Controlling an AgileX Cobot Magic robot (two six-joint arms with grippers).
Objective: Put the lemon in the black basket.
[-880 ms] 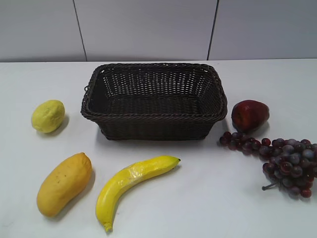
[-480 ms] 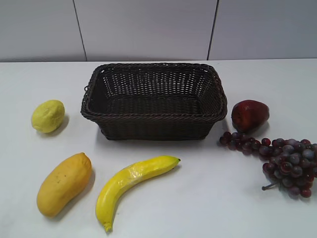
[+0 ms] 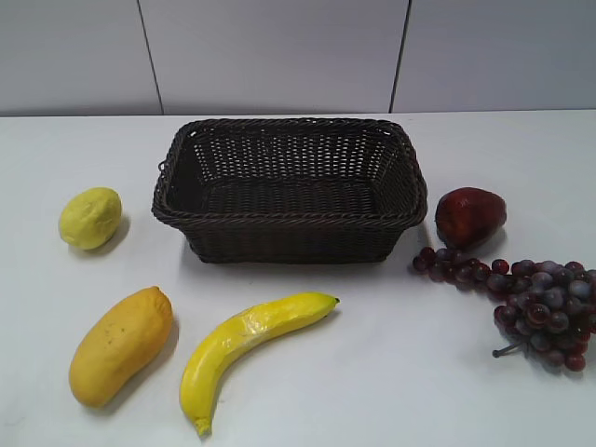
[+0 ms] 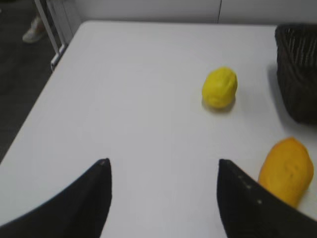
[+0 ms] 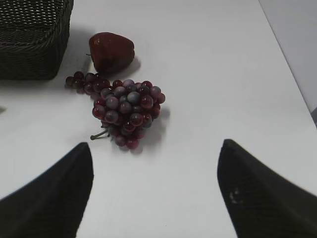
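The lemon lies on the white table left of the black basket, which is empty. In the left wrist view the lemon sits ahead and to the right of my left gripper, which is open, empty and well short of it; the basket's corner shows at the right edge. My right gripper is open and empty over bare table, with the basket's corner at the upper left. Neither gripper shows in the exterior view.
A mango and a banana lie in front of the basket on the left. A dark red fruit and a bunch of grapes lie on the right. The table's left edge is near the left gripper.
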